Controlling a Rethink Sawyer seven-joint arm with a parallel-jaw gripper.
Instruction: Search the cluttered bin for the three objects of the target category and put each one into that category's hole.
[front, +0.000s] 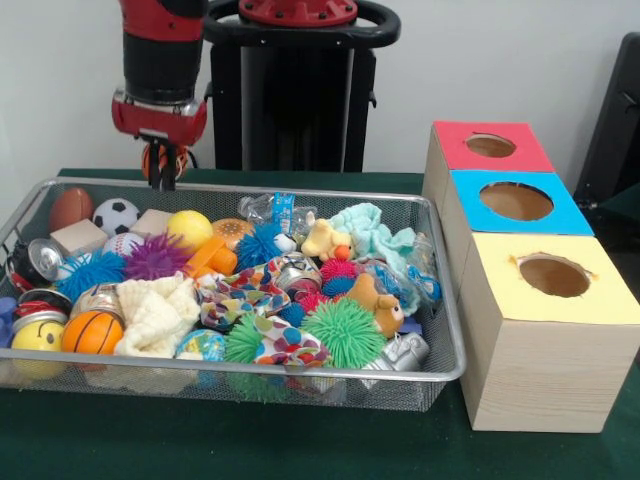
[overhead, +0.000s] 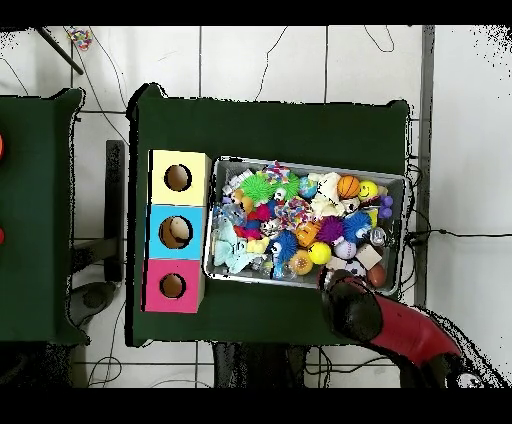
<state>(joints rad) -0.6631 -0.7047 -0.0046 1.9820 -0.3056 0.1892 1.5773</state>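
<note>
A red arm (front: 160, 70) hangs at upper left, its gripper (front: 166, 165) clasping a striped tiger (front: 163, 160) above the bin (front: 440, 375). Duck (front: 325, 240) and bear (front: 378, 305) lie mid-frame; red box (front: 455, 150) stands upper right.

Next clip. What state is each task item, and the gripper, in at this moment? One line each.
gripper: jaws shut on the tiger, above the bin's far edge.
tiger: held in the air, out of the clutter.
duck: lying in the bin, untouched.
teddy bear: lying in the bin beside a green pom ball.
bin: full of clutter.
red-topped box's hole: open, unblocked.
</note>
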